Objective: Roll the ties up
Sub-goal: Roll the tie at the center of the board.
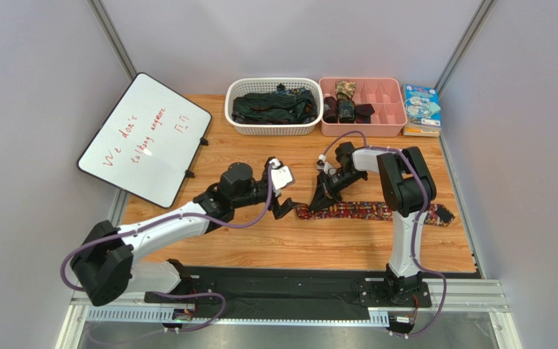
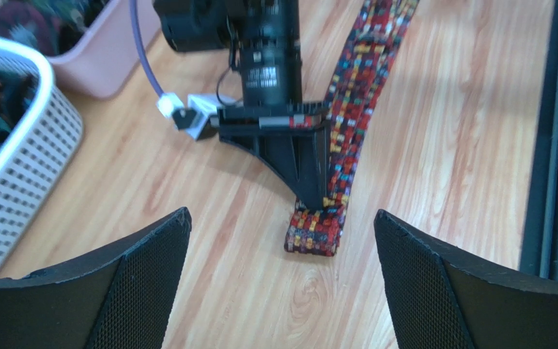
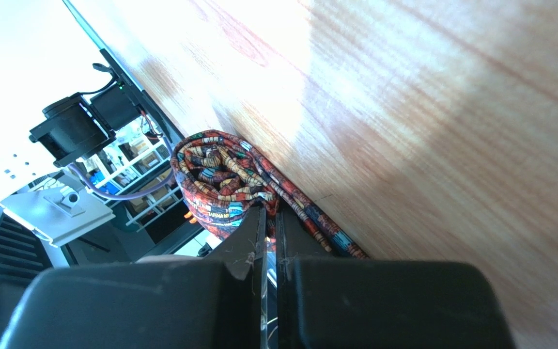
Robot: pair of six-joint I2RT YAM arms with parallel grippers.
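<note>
A tie with a busy red, orange and yellow pattern lies stretched across the wooden table; its left end is a small roll. My right gripper points down at that end and is shut on the tie, with the coiled fabric bunched just past its closed fingertips. My left gripper hovers just left of the roll, open and empty. In the left wrist view its two fingers flank bare wood, with the roll ahead of the gap.
At the back stand a white basket of dark ties and a pink compartment tray holding rolled ties. A whiteboard leans at the left. A book lies at the back right.
</note>
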